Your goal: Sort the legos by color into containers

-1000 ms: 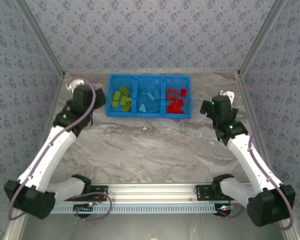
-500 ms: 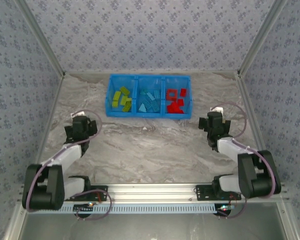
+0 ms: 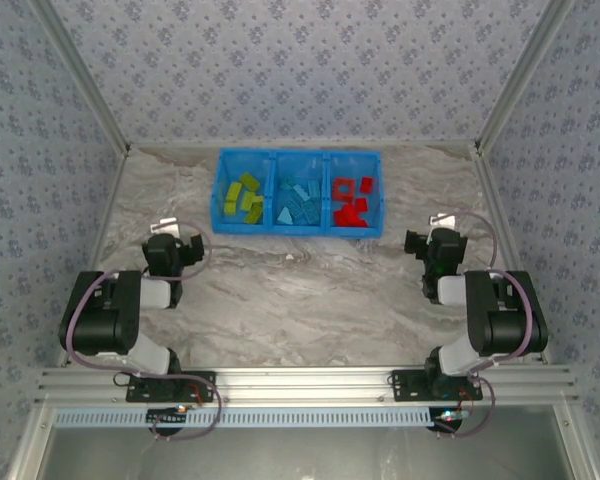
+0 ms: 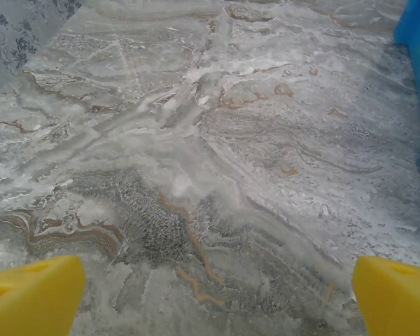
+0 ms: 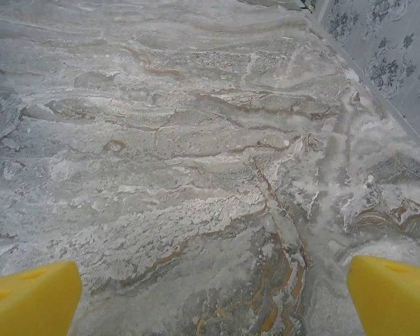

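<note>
Marble table (image 3: 300,300) is bearing the bin (image 3: 297,229), legos (image 3: 298,207) lying inside, well apart from left gripper (image 4: 215,294) and right gripper (image 5: 211,295); both gaping wide, empty

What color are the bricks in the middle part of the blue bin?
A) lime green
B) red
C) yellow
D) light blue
D: the middle compartment holds the light blue bricks, with lime green bricks on its left and red bricks on its right.
</note>
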Controlling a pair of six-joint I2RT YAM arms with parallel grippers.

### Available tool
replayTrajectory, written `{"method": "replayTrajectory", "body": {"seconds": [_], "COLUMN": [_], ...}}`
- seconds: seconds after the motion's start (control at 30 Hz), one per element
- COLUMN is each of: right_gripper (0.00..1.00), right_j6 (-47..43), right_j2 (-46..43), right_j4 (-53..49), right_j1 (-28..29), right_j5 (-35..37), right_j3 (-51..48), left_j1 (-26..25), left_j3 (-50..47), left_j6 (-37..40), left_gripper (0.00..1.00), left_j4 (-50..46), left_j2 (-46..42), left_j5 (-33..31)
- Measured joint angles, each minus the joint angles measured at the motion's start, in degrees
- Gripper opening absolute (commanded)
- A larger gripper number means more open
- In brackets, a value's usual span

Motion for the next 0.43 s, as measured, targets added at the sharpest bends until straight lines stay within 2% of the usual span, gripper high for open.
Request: {"method": "replayTrajectory", "body": {"seconds": [0.43], "right_gripper": [1.00], "right_j6": [0.02], "right_j2": [0.09], "right_j4": [2.60], "right_j1": [0.44], "right_j5": [-0.37], "right_j3": [-0.04], "left_j1": [0.92], "left_j3": [1.11], "left_j6": [-0.04], "left_gripper": [0.98], "left_j4": [1.33], "left_j2": [0.07], "left_j5": [0.00]}}
